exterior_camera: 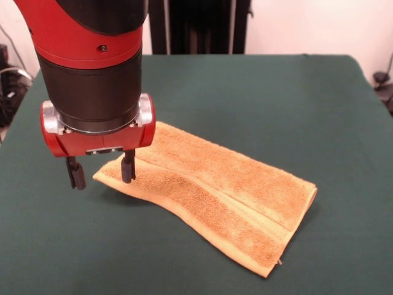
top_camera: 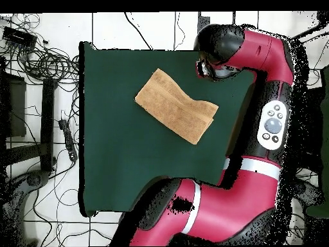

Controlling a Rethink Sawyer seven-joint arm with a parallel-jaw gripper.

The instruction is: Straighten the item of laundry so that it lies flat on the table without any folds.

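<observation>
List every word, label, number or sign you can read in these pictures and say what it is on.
No text can be read in either view.
The arm's white control panel carries buttons, but any markings on them are too small to read.
The towel shows no label in view, and the gripper and the table bear no visible lettering.

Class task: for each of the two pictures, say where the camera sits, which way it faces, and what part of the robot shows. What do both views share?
Front view: across the table from the robot, facing it; shows the arm's end and open hand at the towel's end.
Overhead view: above, looking straight down; base at the bottom, the arm curving up the right side.
Shared: the folded towel on the green table.
</observation>
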